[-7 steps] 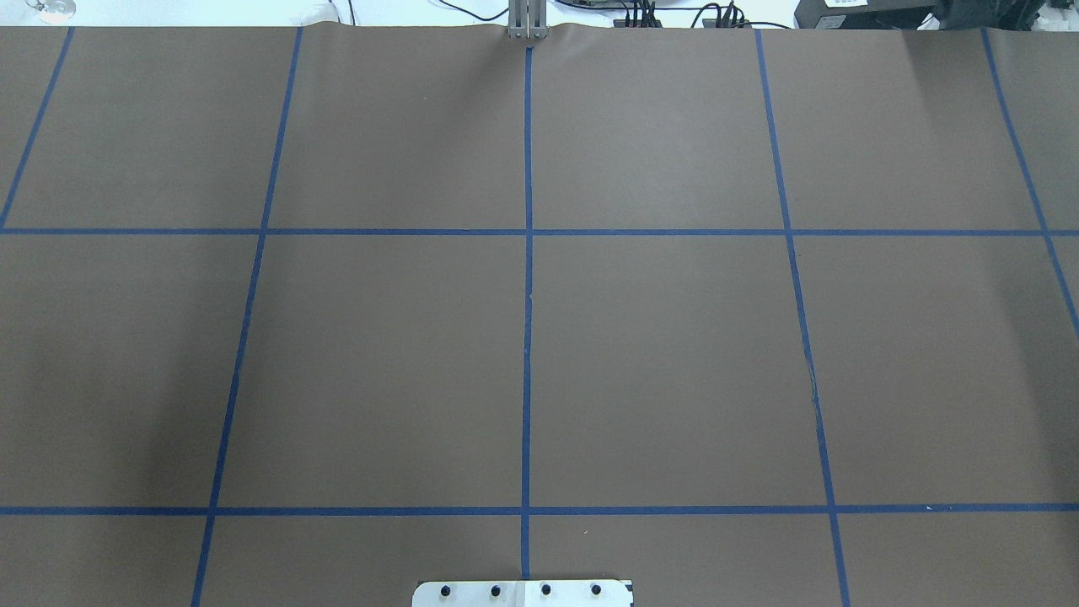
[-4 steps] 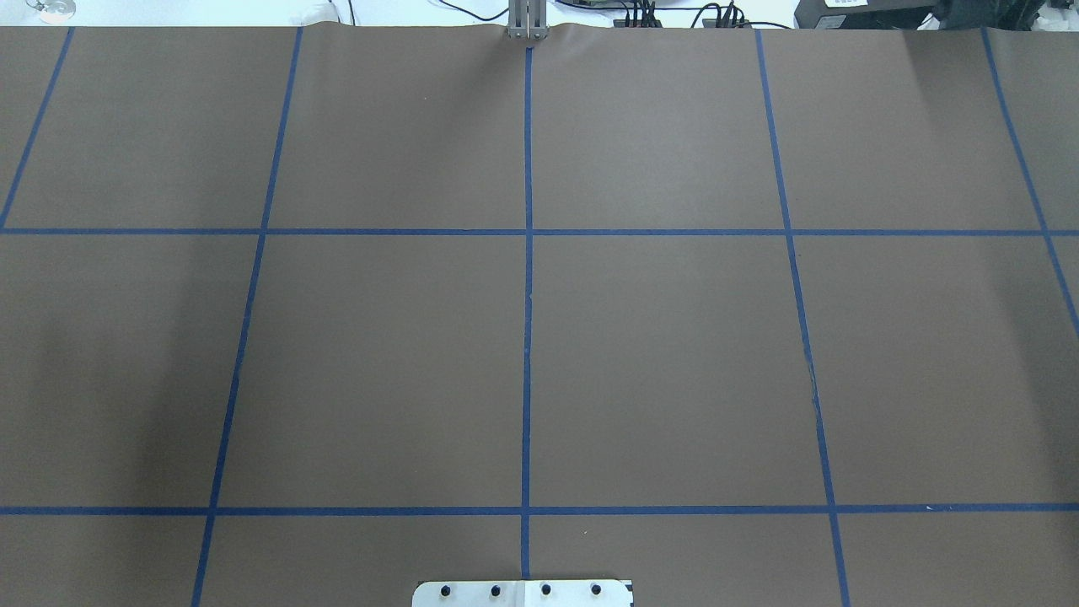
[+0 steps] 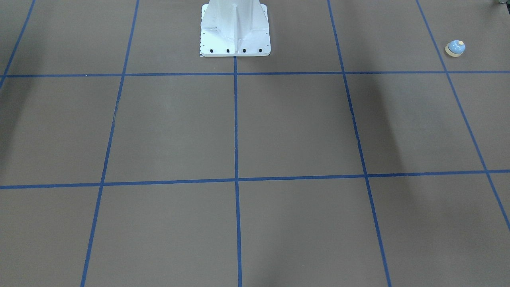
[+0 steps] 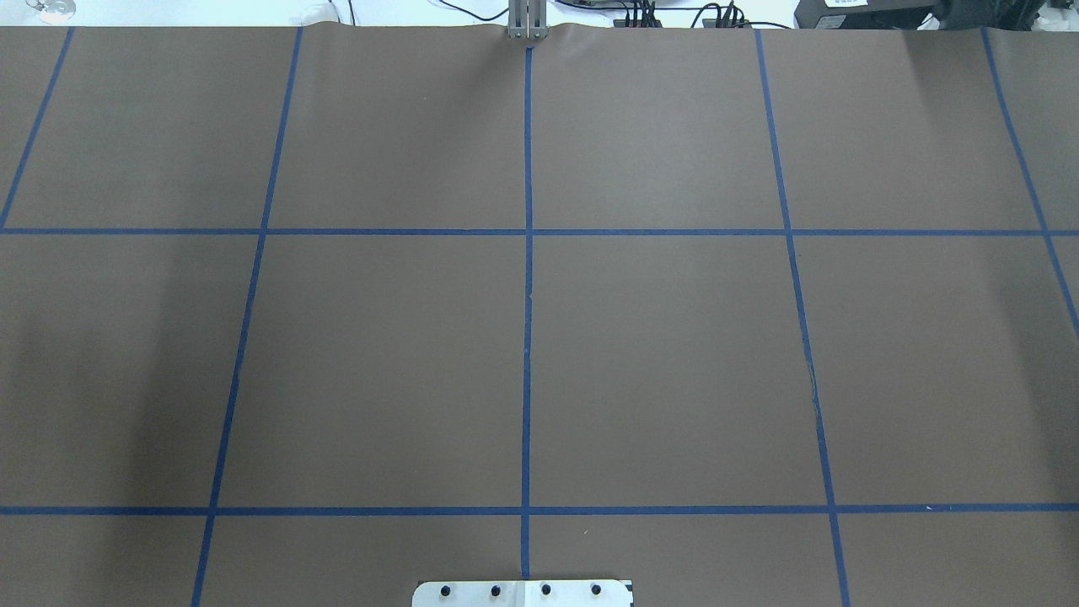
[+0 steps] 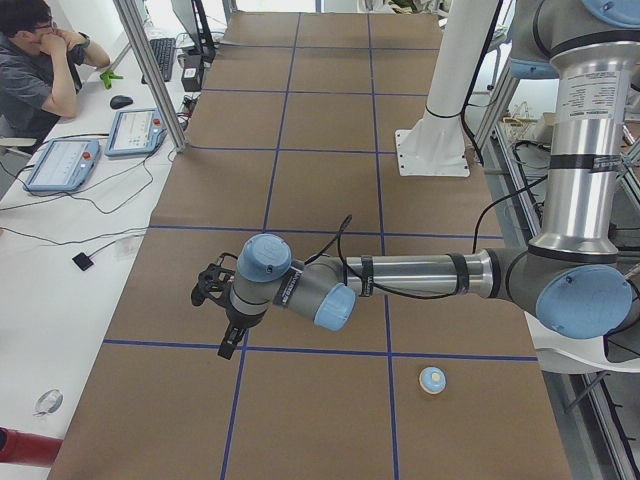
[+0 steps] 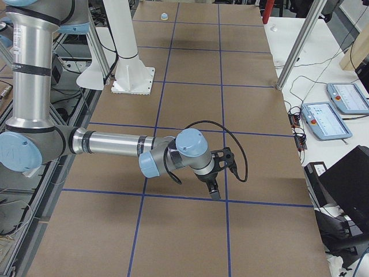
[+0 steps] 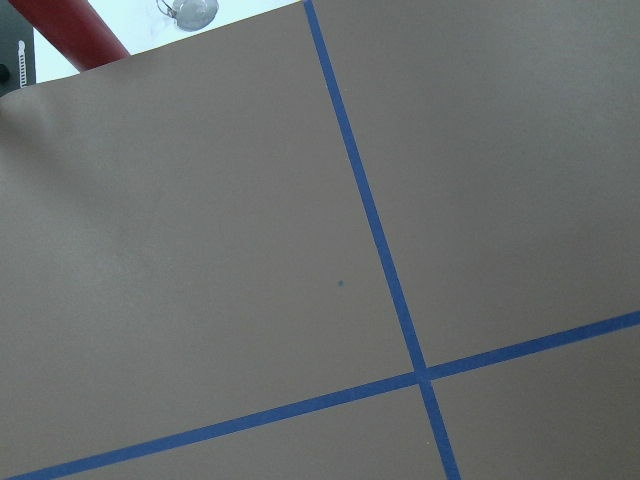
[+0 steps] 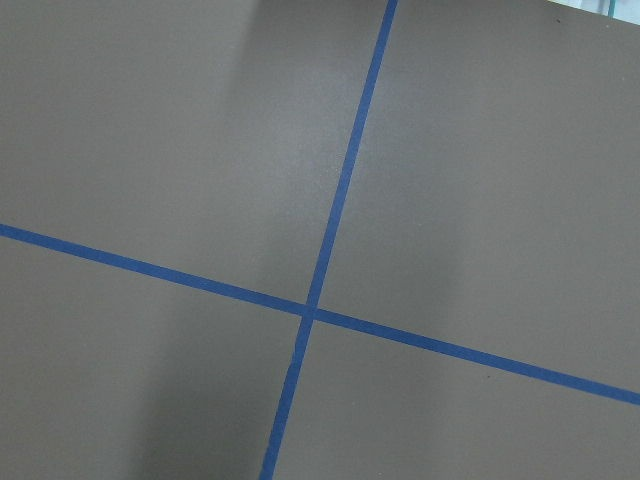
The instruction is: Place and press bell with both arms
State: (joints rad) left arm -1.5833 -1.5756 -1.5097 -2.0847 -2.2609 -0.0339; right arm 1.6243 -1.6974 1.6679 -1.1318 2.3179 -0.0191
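The bell (image 3: pixel 455 48), light blue with a cream base and button, stands upright on the brown paper near the robot's side at its far left. It also shows in the exterior left view (image 5: pixel 432 380) and, tiny, in the exterior right view (image 6: pixel 164 16). My left gripper (image 5: pixel 228 340) hangs above the table, well away from the bell towards the operators' side. My right gripper (image 6: pixel 214 190) hangs over a blue tape line at the table's other end. Neither shows in the overhead, front or wrist views, so I cannot tell whether they are open or shut.
The white bolted pedestal (image 3: pixel 235 28) stands mid-table on the robot's side. Blue tape lines (image 4: pixel 528 337) grid the brown paper. An operator (image 5: pixel 40 60) sits at a side table with tablets (image 5: pixel 62 163). Metal frame posts (image 6: pixel 297 49) stand at the table's edge.
A faint shadow at the left of the overhead view has shifted slightly. Nothing else has visibly changed.
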